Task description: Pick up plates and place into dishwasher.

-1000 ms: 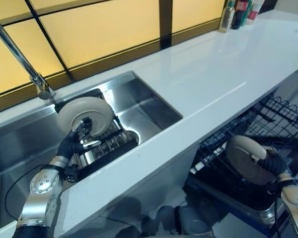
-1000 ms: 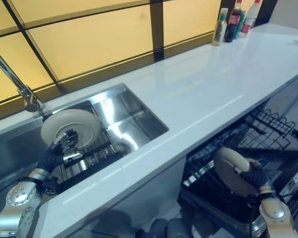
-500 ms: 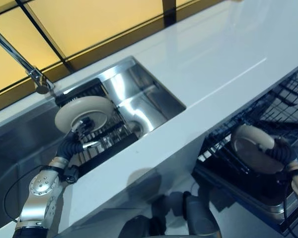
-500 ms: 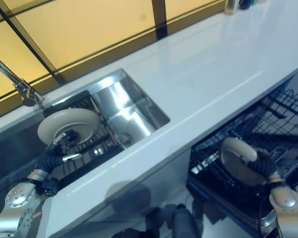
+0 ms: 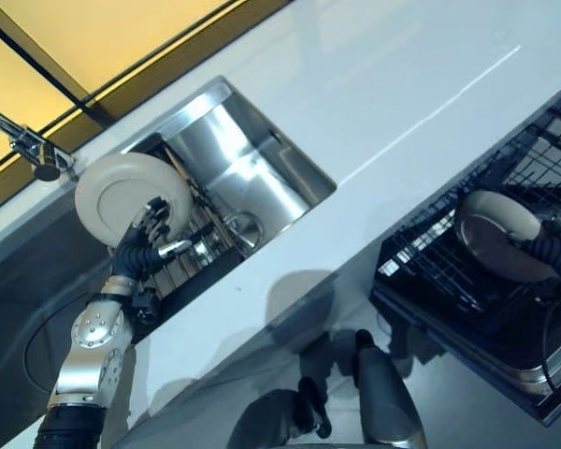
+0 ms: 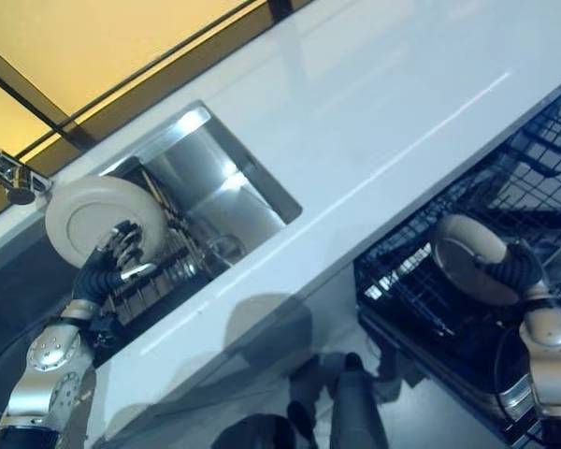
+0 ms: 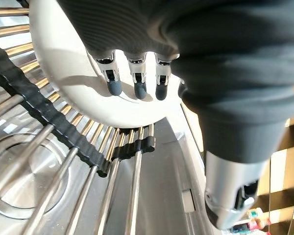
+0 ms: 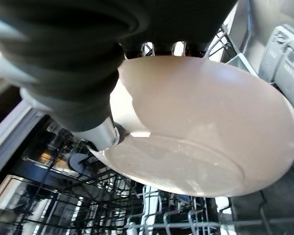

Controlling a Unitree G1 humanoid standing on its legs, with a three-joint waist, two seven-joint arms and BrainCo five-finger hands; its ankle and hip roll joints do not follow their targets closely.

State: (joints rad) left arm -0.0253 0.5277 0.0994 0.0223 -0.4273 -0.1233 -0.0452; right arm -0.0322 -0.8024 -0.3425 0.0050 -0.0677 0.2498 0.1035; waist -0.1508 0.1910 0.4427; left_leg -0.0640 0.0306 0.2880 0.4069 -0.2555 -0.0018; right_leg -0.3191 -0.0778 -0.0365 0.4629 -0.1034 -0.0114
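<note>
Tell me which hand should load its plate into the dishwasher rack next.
The right hand: its plate already hangs over the dishwasher rack. The left hand is open over its plate in the sink.

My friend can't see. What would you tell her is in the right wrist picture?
The robot's right hand grips a cream plate by its rim, thumb on the inner face, and holds it tilted above the black wire dishwasher rack.
</note>
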